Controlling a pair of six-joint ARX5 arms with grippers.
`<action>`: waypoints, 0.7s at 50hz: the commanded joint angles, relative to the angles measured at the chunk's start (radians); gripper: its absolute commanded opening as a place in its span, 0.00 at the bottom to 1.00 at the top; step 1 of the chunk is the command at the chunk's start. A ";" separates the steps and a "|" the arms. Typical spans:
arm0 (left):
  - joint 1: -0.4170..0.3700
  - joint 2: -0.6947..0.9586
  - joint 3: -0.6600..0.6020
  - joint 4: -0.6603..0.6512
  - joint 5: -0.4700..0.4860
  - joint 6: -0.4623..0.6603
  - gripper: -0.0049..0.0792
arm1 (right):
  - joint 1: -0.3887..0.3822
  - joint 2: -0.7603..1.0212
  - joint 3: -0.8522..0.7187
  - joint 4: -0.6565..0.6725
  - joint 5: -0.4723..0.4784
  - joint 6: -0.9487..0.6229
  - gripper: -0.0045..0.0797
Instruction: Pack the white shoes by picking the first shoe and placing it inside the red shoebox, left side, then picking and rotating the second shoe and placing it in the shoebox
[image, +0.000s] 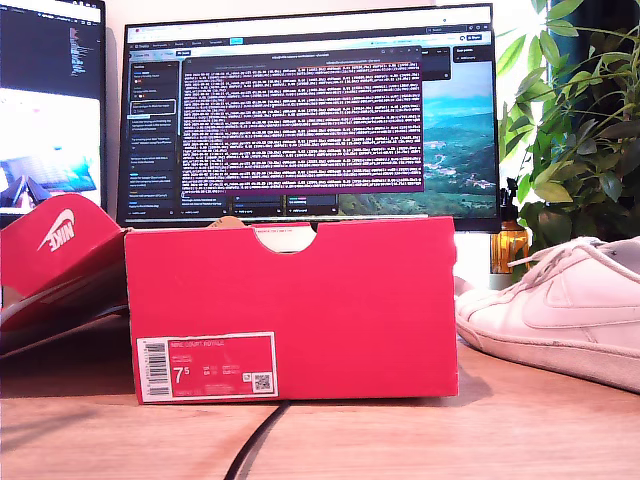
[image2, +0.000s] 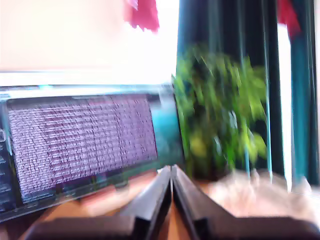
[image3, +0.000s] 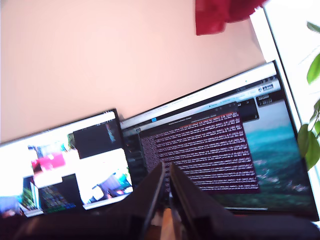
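Shoe (image: 575, 305): only one shows, at the exterior view's right, on the desk (image: 420, 440) just right of the box (image: 290, 305), toe pointing toward the box, heel cut off by the frame edge. We can't see the second shoe, and the box interior is hidden from this low angle, so we can't tell if anything is packed yet.

Our read: we're at or before the first pick. Neither arm shows in the exterior view. First gripper (image2: 171, 172) has its jaws pressed together, nothing between them, aimed up at the monitor (image2: 85, 145) and plant (image2: 220, 120); that view is motion-blurred, with a pale smear low down that may be the shoe. Second gripper (image3: 166, 172) has jaws nearly closed, empty, pointing at the screens.

Next move calls for: spread the jaws, tilt down, come in over the shoe and grab at the collar or midfoot.

Materials: shoe is smooth white leather, laced, tonal swoosh, scuffed rubber sole; probably flexes under a pinch. Box is stiff red cardboard, half-round notch in the near wall's top edge, white 7.5 label low on the left. Lid (image: 55, 250) leans behind, on the exterior view's left. Black cable (image: 255, 445) runs out from under the box toward us, a snag risk.
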 joint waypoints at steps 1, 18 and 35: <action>-0.003 0.058 0.032 -0.143 0.013 0.084 0.04 | -0.001 0.093 0.029 -0.068 0.030 -0.076 0.04; -0.115 0.224 0.167 -0.603 -0.142 0.646 0.04 | -0.001 0.556 0.322 -0.288 0.165 -0.273 0.04; -0.409 0.325 0.167 -0.664 -0.435 0.754 0.04 | 0.042 0.882 0.532 -0.520 0.167 -0.274 0.04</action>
